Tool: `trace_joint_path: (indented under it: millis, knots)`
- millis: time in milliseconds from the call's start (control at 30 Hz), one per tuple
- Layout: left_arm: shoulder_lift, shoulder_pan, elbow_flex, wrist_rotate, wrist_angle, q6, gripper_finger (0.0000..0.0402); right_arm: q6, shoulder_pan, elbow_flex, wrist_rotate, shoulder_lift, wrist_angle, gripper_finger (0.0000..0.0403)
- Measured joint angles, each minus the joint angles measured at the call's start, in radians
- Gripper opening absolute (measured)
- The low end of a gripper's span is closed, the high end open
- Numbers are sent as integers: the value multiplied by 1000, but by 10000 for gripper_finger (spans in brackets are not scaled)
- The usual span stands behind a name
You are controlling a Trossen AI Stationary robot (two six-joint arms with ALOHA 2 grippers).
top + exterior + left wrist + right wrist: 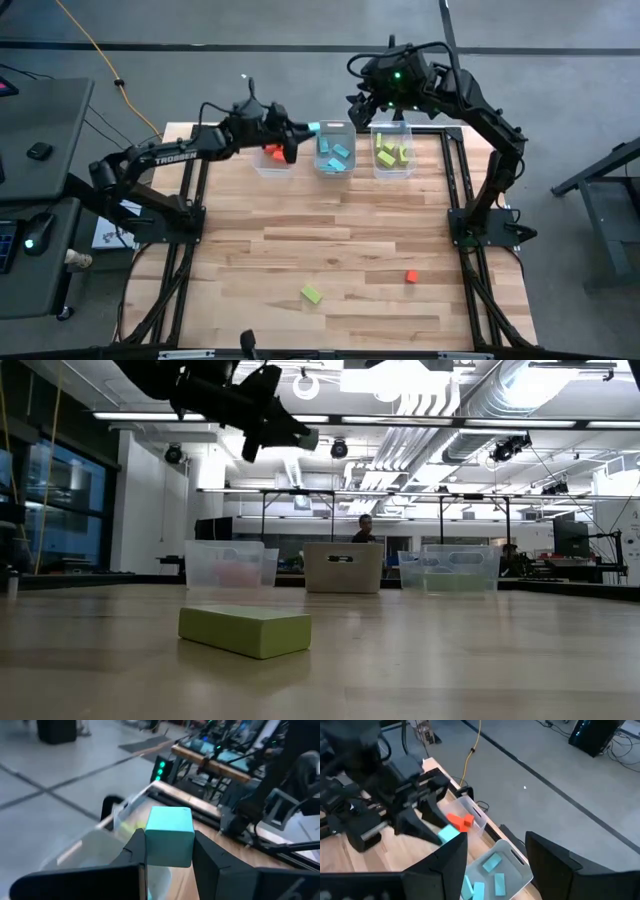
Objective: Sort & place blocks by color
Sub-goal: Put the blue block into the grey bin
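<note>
From above, the tabletop (330, 240) is pale wood planks in a dark metal frame, standing on a grey floor crossed by dark lines and a yellow cable (95, 45). Three bins stand in a row at its far edge: the left bin (272, 158) holds red-orange blocks, the middle bin (334, 150) light blue ones, the right bin (391, 150) yellow-green ones. Near the front edge lie a yellow-green block (312, 294) and, well apart from it, a red-orange block (411, 277). The left arm bears the word "TROSSEN" in white; its left pincer (310, 128) is clamped on a light blue block (314, 128) above the gap between the left and middle bins. The right pincer (362, 108) hangs beyond the far edge, by the right bin.

At tabletop height, the yellow-green block (245, 630) lies in the foreground. Behind are the bins and a workshop with ceiling ducts, strip lights and benches; a person (364, 528) shows behind the middle bin.

Past the left wrist, both dark fingers (134, 851) press the sides of the light blue block (169, 836), with a bin rim and green indicator lights beyond.

Past the right wrist, the right pincer (496, 852) stands parted and empty; below it are the middle bin (507, 870) and the left bin (472, 817), and the left pincer (445, 832) with its blue block (448, 835).
</note>
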Motion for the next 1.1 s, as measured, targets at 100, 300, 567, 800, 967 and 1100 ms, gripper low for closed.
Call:
trace_joint_path:
  millis: [100,300,567,800,967,1100]
  knots:
    - [0,30,37,64,3,52,62,1,-4,0,-1,0,-1,190]
    - [0,47,134,245,-31,137,62,-78,-8,0,-129,0,-1,190]
    - [0,38,214,379,-59,193,62,-252,3,0,-384,0,-9,190]
    - [0,38,226,442,-58,236,62,-261,40,0,-350,5,-9,190]
    - [0,30,226,442,-58,236,62,-246,40,0,-384,16,0,209]
    - [0,24,226,443,-58,236,62,-244,46,0,-387,20,71,219]
